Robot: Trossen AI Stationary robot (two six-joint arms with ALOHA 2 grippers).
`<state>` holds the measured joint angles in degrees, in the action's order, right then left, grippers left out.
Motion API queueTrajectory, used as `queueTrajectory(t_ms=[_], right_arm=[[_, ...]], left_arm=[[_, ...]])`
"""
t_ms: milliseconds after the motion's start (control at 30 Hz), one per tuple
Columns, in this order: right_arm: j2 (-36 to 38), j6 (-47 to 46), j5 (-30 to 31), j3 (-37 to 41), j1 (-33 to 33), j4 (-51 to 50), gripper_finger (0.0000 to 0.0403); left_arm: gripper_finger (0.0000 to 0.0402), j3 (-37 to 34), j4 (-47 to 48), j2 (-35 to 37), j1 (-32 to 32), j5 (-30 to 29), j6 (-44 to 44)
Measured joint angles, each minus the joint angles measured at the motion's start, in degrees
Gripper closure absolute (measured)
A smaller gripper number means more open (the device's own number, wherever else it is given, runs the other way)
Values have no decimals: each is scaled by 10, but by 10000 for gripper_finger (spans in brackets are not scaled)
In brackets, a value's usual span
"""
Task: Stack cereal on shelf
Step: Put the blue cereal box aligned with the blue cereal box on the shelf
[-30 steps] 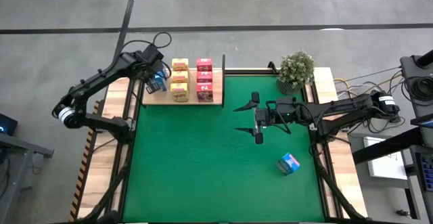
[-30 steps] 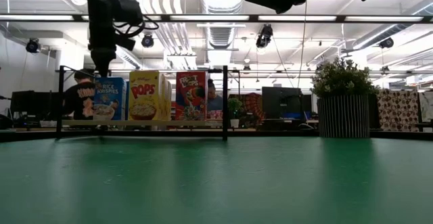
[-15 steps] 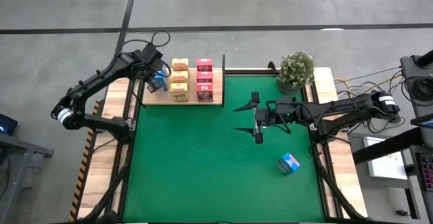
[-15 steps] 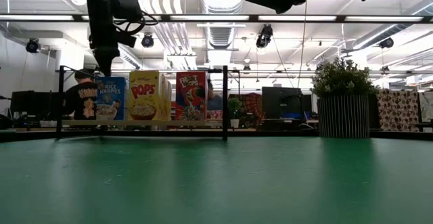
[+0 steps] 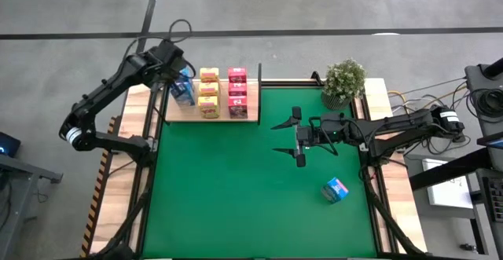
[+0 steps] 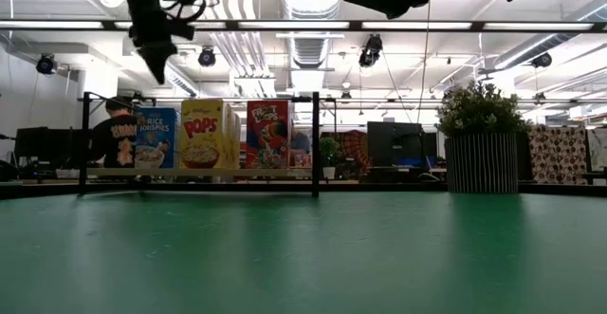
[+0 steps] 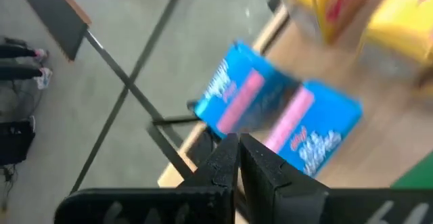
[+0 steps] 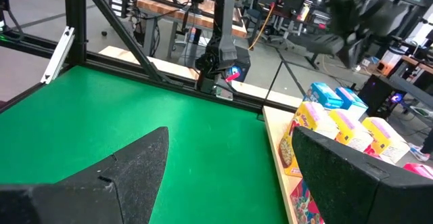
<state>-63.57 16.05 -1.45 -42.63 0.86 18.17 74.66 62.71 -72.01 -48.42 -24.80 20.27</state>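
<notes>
The light-wood shelf [image 5: 189,112] lies at the table's far left. On it stand rows of cereal boxes: blue [image 5: 183,92], yellow [image 5: 208,92] and pink [image 5: 237,92]. In the low view they stand upright on their bases: blue [image 6: 154,138], yellow [image 6: 202,135], pink [image 6: 267,134]. My left gripper [image 5: 171,65] is shut and empty, just above the blue boxes [image 7: 270,112]; it also shows in the low view [image 6: 155,65]. My right gripper [image 5: 296,138] is open and empty above the green mat. One more blue box [image 5: 335,189] lies on the mat at the near right.
A potted plant [image 5: 343,82] stands at the mat's far right corner. Thin black posts [image 6: 314,143] rise at the shelf's ends. The green mat [image 5: 236,189] spreads between the shelf and the loose blue box.
My left gripper has gone up and toward the table's far left, away from the blue boxes. The blue boxes stay standing on the shelf. My right arm has kept still.
</notes>
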Motion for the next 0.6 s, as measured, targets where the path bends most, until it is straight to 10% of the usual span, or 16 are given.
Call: queueTrajectory(t_ms=[300,600], right_arm=[[0,0,0,0,0,-4,99],[0,-17,1,0,0,-10,99]], left_arm=[[402,15,-21,0,0,189,-55],[402,-6,-39,38,56,213,-136]])
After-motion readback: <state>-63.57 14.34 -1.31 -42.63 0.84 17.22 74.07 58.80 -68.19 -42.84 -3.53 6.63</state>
